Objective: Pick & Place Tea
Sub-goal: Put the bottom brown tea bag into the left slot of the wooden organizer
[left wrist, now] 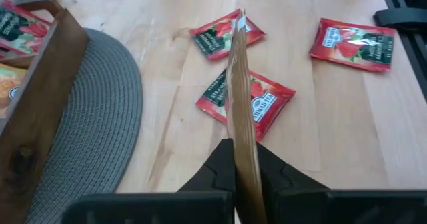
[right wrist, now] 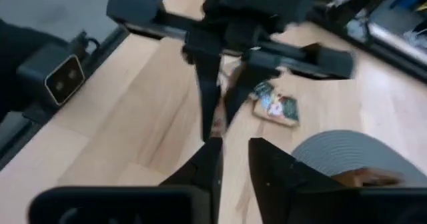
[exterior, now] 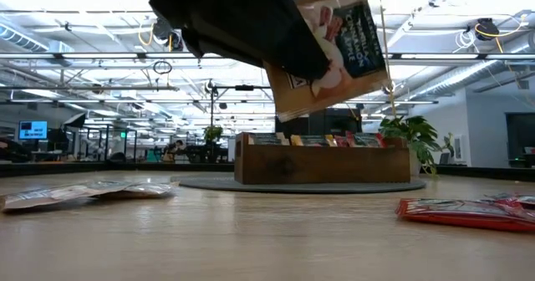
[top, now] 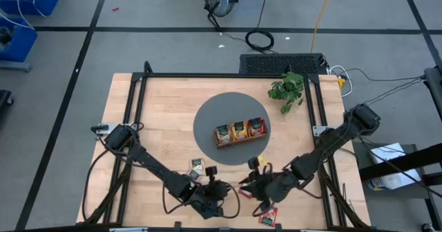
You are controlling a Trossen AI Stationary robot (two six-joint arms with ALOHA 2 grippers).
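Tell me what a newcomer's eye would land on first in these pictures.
A pale tan flat tea sachet hangs in the air near the table's front edge, pinched edge-on in the left tool. The right tool faces it with fingers slightly apart. Behind them, a long brown wooden tray of sachets sits on a round grey mat, and red sachets lie loose on the wood.

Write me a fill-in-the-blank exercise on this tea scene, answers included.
The left claw is ___ on a tea sachet.
The wooden tray stands on a round grey ___.
In the left wrist view, ___ red sachets lie on the table.
Missing words: shut; mat; three.
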